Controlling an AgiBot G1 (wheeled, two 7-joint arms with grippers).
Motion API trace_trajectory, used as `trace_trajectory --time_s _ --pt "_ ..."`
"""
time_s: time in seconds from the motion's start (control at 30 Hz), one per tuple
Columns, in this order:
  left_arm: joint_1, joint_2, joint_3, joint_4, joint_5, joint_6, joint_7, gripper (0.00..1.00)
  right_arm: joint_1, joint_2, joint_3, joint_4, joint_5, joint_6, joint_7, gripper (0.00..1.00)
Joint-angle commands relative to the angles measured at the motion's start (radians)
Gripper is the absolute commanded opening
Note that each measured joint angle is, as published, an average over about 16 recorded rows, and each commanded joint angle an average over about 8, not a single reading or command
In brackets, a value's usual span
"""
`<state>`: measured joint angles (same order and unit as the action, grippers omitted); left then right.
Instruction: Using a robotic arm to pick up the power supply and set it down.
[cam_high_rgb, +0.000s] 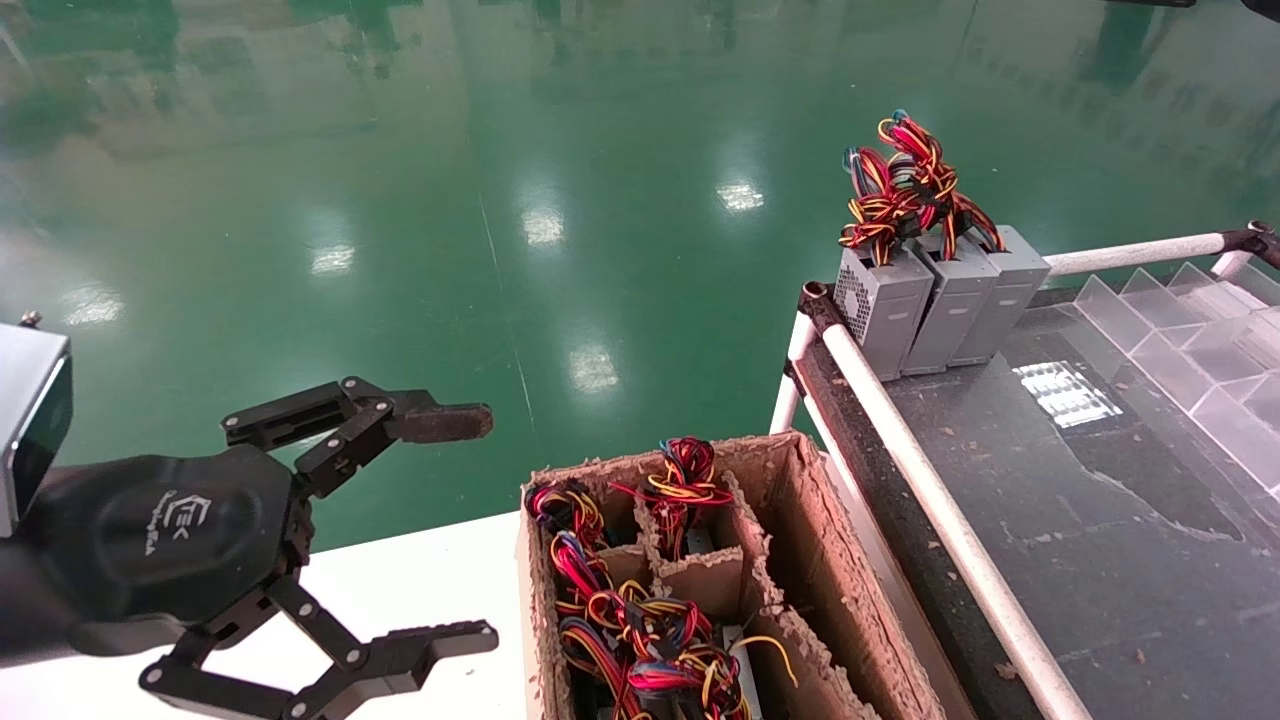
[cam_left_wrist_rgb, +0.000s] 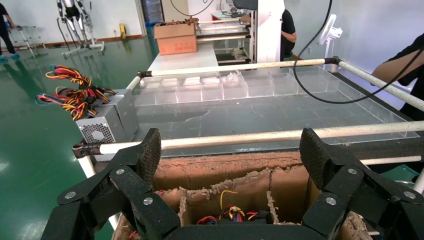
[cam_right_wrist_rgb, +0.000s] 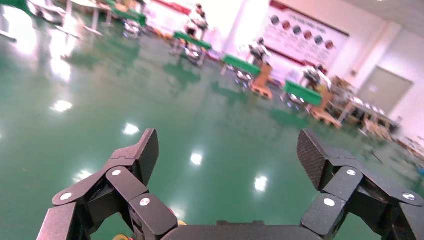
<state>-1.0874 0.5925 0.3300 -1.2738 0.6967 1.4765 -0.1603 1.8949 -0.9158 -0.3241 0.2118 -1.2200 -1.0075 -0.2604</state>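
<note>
Three grey power supplies (cam_high_rgb: 885, 300) stand side by side on the near corner of the dark table (cam_high_rgb: 1100, 520), each topped by a red-yellow wire bundle (cam_high_rgb: 900, 190); the left wrist view shows them too (cam_left_wrist_rgb: 102, 127). More wire bundles (cam_high_rgb: 640, 610) fill the divided cardboard box (cam_high_rgb: 800, 540). My left gripper (cam_high_rgb: 488, 528), one fingertip worn rusty brown, hangs open left of the box, and in its wrist view (cam_left_wrist_rgb: 231, 150) it faces the box's torn wall (cam_left_wrist_rgb: 225, 172). My right gripper (cam_right_wrist_rgb: 228, 150) is open over the green floor, holding nothing, and is out of the head view.
A white pipe rail (cam_high_rgb: 930, 480) edges the dark table. Clear plastic dividers (cam_high_rgb: 1190, 340) cover its far right part. The box sits on a white table (cam_high_rgb: 420, 580). People stand beyond the table's far side (cam_left_wrist_rgb: 405, 70).
</note>
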Motion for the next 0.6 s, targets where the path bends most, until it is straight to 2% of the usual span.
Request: trace_trajectory --time_s 0.03,0.5,0.6 --pt "0.000 0.000 0.000 0.000 0.000 0.000 0.000 1.00 -0.032 0.012 0.002 0.042 0.019 -0.019 0.018 1.00" --pt "0.000 0.000 0.000 0.000 0.000 0.000 0.000 1.00 -0.261 0.097 0.014 0.341 0.156 -0.155 0.142 1.00" --pt "0.000 0.000 0.000 0.000 0.000 0.000 0.000 1.00 -0.284 0.106 0.015 0.372 0.170 -0.169 0.155 1.00"
